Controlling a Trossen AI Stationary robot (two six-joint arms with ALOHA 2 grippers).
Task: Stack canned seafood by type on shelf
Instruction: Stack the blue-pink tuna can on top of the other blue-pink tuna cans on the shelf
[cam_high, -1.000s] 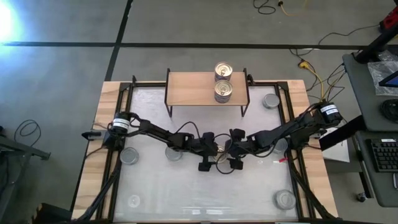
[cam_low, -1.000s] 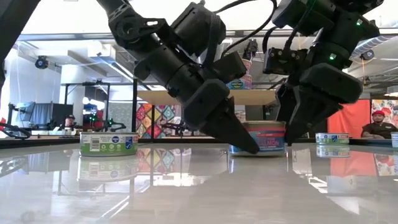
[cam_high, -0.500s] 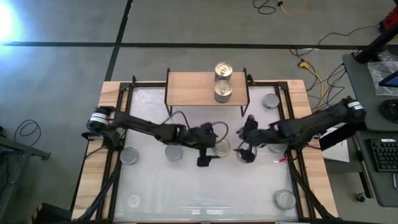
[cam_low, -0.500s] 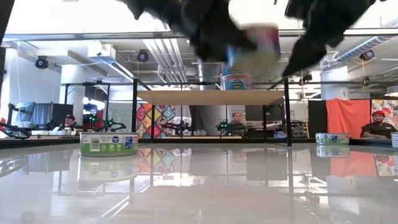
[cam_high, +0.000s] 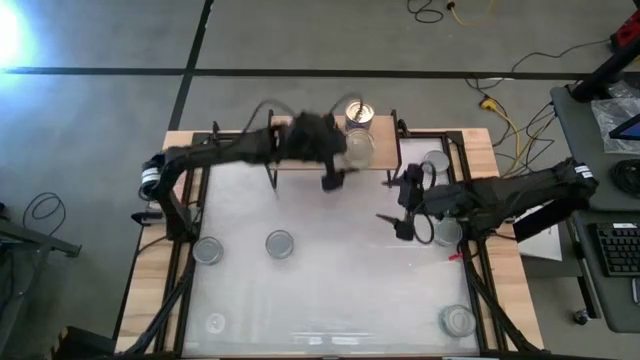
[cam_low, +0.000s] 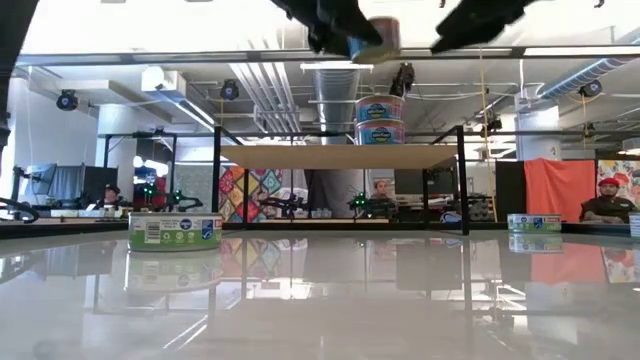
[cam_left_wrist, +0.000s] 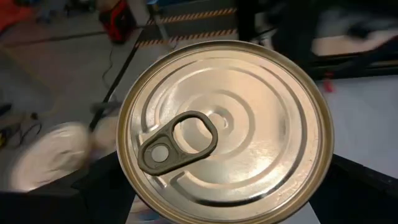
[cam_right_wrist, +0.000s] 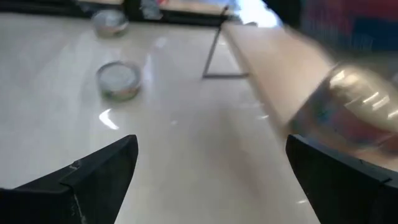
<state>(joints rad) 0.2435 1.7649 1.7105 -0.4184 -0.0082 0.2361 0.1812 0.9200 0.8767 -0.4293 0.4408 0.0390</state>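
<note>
The tin (cam_left_wrist: 225, 127) in the left hand (cam_high: 335, 160) is round and flat, with a gold top pressed in rings and a pull-ring lying slightly off centre. Only the left wrist view gives that detail, with a dark finger (cam_left_wrist: 102, 190) at each side of the tin, so the left hand grips it with its fingers spread wide around the rim.

From above, the same tin is a pale blur over the shelf (cam_high: 300, 140), a low light-wood board on thin black legs at the far edge of the table (cam_high: 340, 290), just beside the stacked tins (cam_high: 359, 113) that show a gold top there.

The low view shows that the stack (cam_low: 380, 118) is two tins high, with blue and pink-red labels, and that the carried tin (cam_low: 376, 38) hangs in the air above it, apart from it. It also shows a green-labelled tin (cam_low: 175, 230) on the table.

The right hand (cam_high: 400, 205) hangs over the table short of the shelf, its fingers (cam_right_wrist: 93, 171) wide apart with nothing between them. Its wrist view takes in a silver-topped tin (cam_right_wrist: 118, 79) on the table.

From above, more tins (cam_high: 280, 243) lie scattered on the table.
</note>
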